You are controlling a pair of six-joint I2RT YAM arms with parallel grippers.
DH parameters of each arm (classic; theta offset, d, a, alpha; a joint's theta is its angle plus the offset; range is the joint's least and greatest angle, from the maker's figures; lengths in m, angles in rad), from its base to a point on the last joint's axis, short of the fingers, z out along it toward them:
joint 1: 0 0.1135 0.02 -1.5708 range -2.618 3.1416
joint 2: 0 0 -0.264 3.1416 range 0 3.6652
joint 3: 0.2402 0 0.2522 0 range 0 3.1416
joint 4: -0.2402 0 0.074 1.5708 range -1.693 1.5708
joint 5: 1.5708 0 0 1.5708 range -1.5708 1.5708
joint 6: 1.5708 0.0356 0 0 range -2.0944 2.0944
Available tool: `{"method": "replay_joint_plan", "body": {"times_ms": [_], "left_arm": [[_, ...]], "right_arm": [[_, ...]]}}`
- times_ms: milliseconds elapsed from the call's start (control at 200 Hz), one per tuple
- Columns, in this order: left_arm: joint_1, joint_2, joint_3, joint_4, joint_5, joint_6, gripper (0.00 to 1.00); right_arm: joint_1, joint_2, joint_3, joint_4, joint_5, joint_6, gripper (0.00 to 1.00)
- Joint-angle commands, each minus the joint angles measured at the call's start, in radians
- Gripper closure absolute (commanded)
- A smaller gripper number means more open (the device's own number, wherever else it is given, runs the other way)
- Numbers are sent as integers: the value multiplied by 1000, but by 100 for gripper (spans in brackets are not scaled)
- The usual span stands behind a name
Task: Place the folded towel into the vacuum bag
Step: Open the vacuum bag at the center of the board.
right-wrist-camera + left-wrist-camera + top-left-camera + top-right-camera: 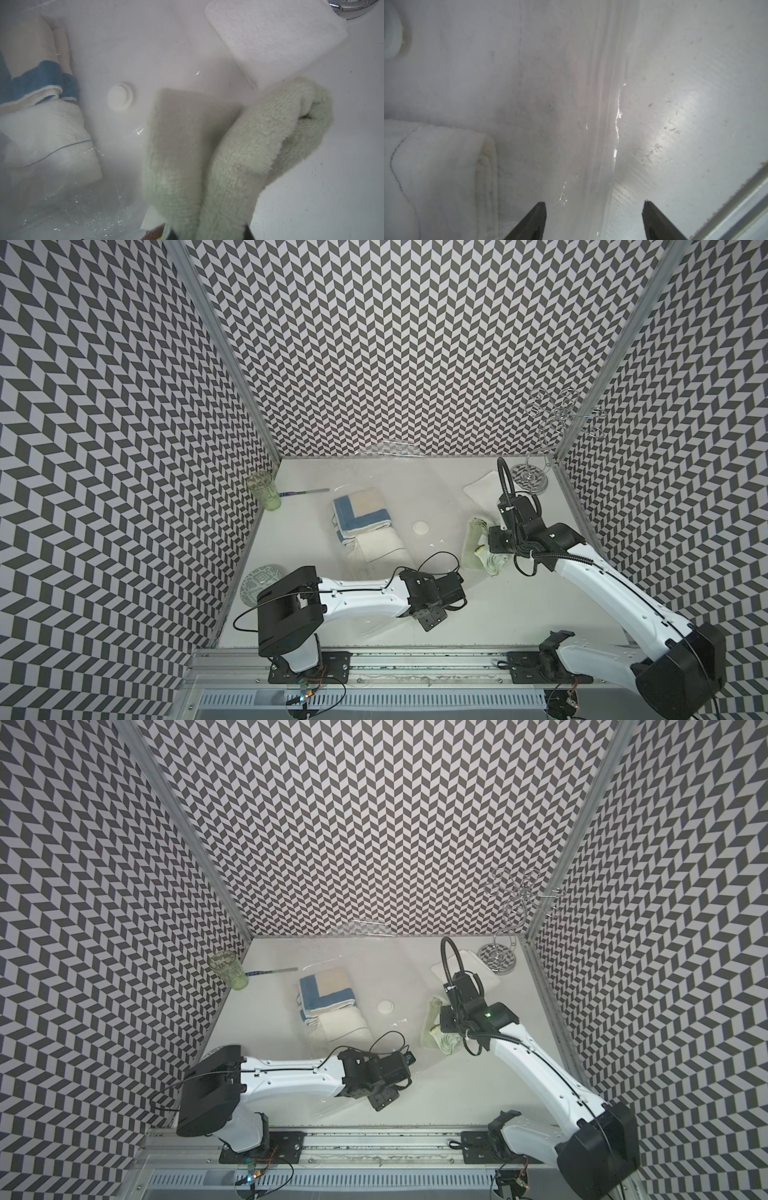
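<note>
White table (pixel 519 605) inside zigzag-patterned walls; vacuum bag (pixel 399 497) lies flat across its middle, clear and glossy, far edge curling up against the back wall; two folded towels sit inside it, a blue-bordered towel (pixel 361 510) overlapping a white towel (pixel 378 549) with a thin dark stitch line.

Pale green towel (pixel 239 155), the fluffy folded one, is at the bag's side nearest the right arm, drooping onto the table; one flap looks hazed as if under plastic, cannot tell how far it is in; right gripper (pixel 209 233) clamped on its bunched end.

Left gripper (pixel 593 209) low over the bag's near edge; jaws wide apart, the ribbed seal strip running between them.

Outside the bag: flat white cloth (pixel 482 489) touching the base of a wire stand (pixel 530 477); patterned plate (pixel 262 583); green glass (pixel 262 491); slim utensil (pixel 305 491) beside the glass.

Round white valve (pixel 421 527) between the bagged towels and the green one.
</note>
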Motion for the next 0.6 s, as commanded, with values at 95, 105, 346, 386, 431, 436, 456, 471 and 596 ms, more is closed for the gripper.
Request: {"method": "replay_joint_plan", "body": {"times_ms": [95,105,346,386,431,436,456,471,596], "left_arm": [[-4,23,9,-12,-96,63,26],[-3,25,8,-11,-101,64,26],[23,-1,10,-5,-146,62,47],[29,-6,9,-3,-154,66,52],[37,-8,7,-3,-164,65,60],[37,-10,6,-3,-165,65,60],[41,-12,8,-2,-166,66,64],[44,-13,8,-2,-169,67,66],[63,-37,6,22,-155,77,68]], "right_arm": [[-1,-41,0,31,6,-14,94],[-1,-42,0,31,6,-14,94],[0,-49,5,21,13,-16,94],[-1,-49,8,17,17,-17,94],[-1,-51,13,11,18,-20,94],[-1,-51,14,9,17,-21,94],[-1,-52,18,6,17,-23,94],[-1,-54,21,3,16,-26,93],[-2,-69,45,-33,16,-44,93]]}}
